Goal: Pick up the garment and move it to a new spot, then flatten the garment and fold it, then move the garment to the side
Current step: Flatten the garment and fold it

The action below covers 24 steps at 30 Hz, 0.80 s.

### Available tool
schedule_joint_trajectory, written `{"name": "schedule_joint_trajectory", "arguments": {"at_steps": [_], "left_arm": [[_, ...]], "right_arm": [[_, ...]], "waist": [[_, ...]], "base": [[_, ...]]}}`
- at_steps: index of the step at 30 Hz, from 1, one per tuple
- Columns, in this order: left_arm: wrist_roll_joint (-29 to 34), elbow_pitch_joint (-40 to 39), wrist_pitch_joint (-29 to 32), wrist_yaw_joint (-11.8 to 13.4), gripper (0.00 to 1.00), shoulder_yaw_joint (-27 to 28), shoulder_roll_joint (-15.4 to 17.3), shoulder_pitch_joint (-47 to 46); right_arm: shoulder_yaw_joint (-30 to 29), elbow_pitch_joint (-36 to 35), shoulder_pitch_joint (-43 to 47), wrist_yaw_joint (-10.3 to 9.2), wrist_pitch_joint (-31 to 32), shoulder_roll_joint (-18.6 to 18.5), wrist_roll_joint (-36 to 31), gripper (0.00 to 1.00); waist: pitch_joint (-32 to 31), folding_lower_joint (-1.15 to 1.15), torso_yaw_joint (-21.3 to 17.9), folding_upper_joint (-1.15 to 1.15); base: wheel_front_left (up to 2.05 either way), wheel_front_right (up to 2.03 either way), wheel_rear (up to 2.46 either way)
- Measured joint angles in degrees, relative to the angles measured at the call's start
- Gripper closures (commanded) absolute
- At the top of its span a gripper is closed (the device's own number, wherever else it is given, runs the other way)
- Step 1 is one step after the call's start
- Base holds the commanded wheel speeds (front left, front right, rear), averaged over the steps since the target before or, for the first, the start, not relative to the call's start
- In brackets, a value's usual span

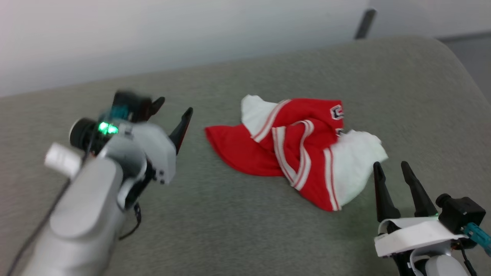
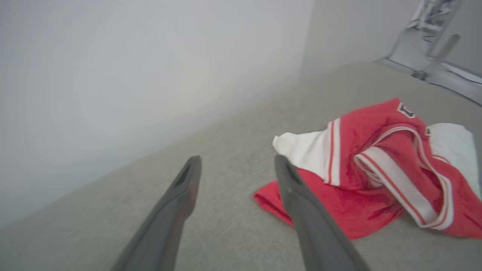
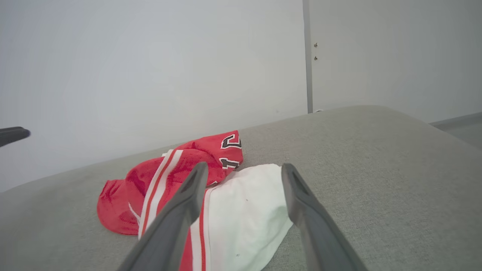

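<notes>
The garment [image 1: 295, 151] lies crumpled in a heap in the middle of the grey cushioned surface [image 1: 230, 222]: red fabric, white sleeves, red-and-white striped trim, a bit of black lettering at its far edge. My left gripper [image 1: 172, 109] hovers open to the left of the heap, blurred, nothing between its fingers. In the left wrist view the garment [image 2: 376, 169] sits just right of the gripper [image 2: 237, 163]. My right gripper [image 1: 389, 168] stands open at the lower right, tips beside the white sleeve. Seen from the right wrist, the sleeve [image 3: 244, 210] lies between and beyond the open fingers [image 3: 192, 188].
A pale wall [image 1: 153, 34] runs behind the surface. A dark slanted leg or bar [image 1: 364, 23] stands past the far right corner. The surface rounds off at the right edge [image 1: 464, 73], with floor beyond.
</notes>
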Motion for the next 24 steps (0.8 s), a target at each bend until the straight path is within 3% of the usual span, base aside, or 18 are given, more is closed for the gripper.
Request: {"name": "schedule_joint_trajectory", "arguments": {"at_steps": [6,10,15,24], "left_arm": [[-17.23,5.05,22.4,0.0,0.0,-8.4,2.9,-11.58],[-22.71,8.35,30.39,0.0,0.0,-10.87,4.23,-17.44],[-24.59,14.03,36.35,0.0,0.0,-14.14,4.81,-22.48],[-27.33,22.65,39.85,0.0,0.0,-15.36,4.41,-27.08]], "right_arm": [[0.55,-0.02,-1.03,0.0,0.0,1.0,1.35,0.0],[2.04,-0.51,-1.59,-0.01,0.01,1.09,3.58,0.0],[4.33,-1.52,-3.12,0.0,0.0,1.12,5.83,0.0],[5.27,-1.98,-3.88,-0.01,0.0,1.13,7.57,0.0]], "waist": [[3.86,0.0,-5.91,0.0],[6.07,0.0,-9.54,0.0],[8.96,0.0,-13.23,0.0],[13.65,0.0,-17.84,0.0]], "base": [[0.0,0.0,0.0],[0.0,0.0,0.0],[0.0,0.0,0.0],[0.0,0.0,0.0]]}}
